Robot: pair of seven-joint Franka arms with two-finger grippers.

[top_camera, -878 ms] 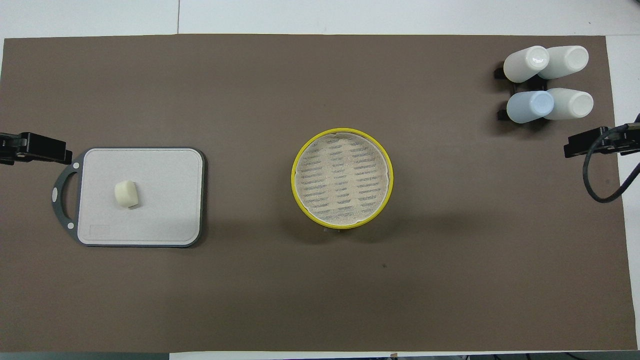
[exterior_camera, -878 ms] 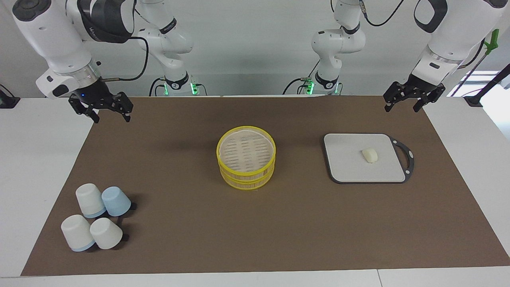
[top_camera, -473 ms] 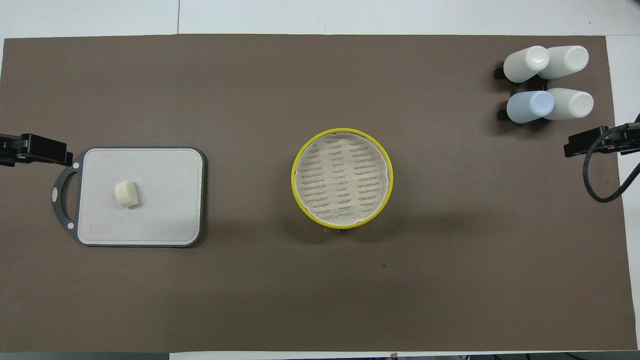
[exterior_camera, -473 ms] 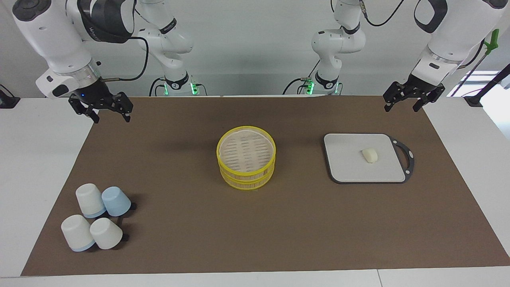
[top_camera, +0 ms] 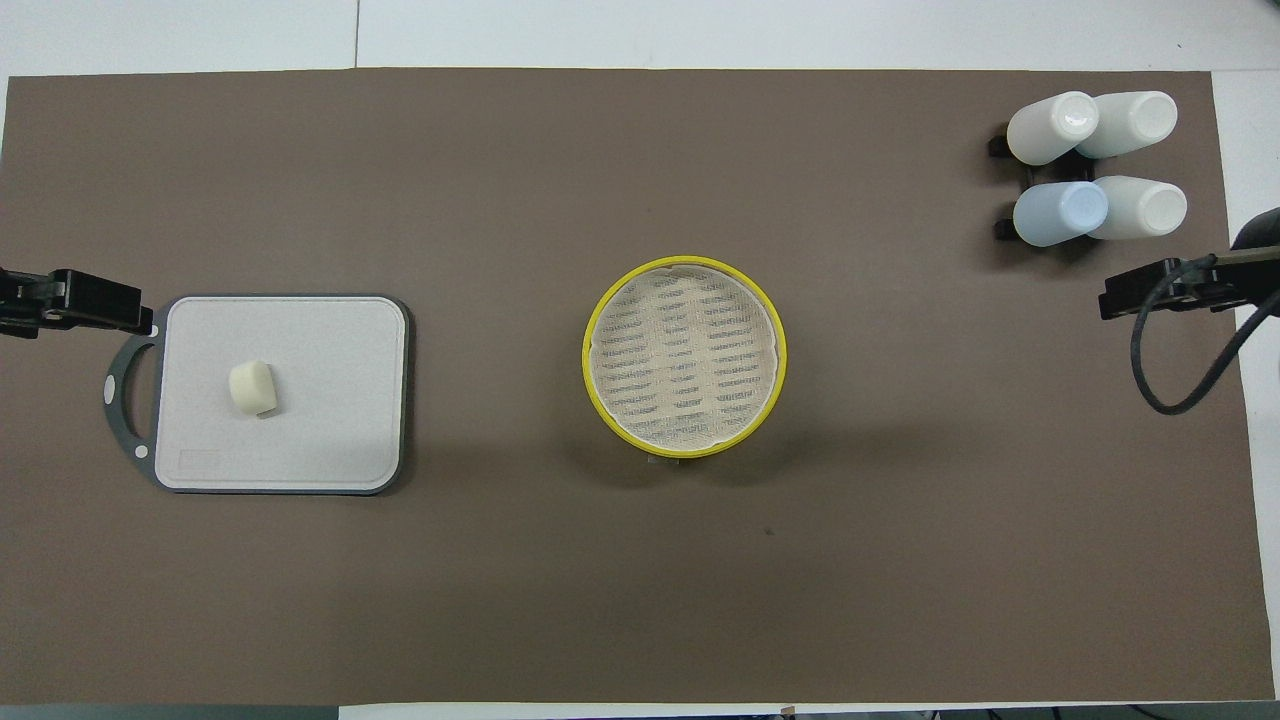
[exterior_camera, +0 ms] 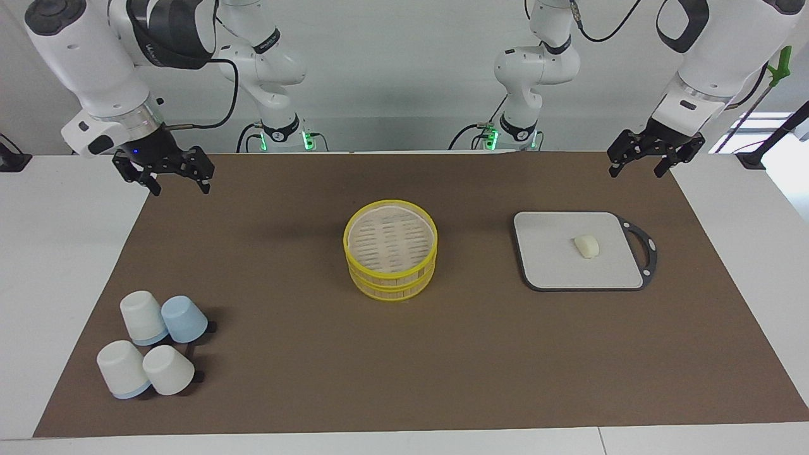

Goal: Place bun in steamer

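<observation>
The bun (exterior_camera: 586, 246) (top_camera: 252, 387), a small cream-white lump, lies on a grey square board (exterior_camera: 550, 259) (top_camera: 330, 400) toward the left arm's end of the table. The steamer (exterior_camera: 392, 285) (top_camera: 587, 355), two stacked bamboo tiers with yellow rims, stands at the middle of the brown mat with its slatted floor bare. My left gripper (exterior_camera: 637, 170) hangs open and holding nothing over the middle of the mat's left end, near the board's handle. Over the middle of the mat's right end, my right gripper (exterior_camera: 179, 188) hangs open with nothing in it.
Several upturned cups (exterior_camera: 155, 344) (top_camera: 1095, 165), white and one pale blue, stand clustered on a dark rack farther from the robots at the right arm's end. The board's dark handle (exterior_camera: 648, 253) points toward the table's end.
The right gripper has shifted a little toward the middle of the table. The left gripper has crept slightly toward the board. The bun and steamer have not moved.
</observation>
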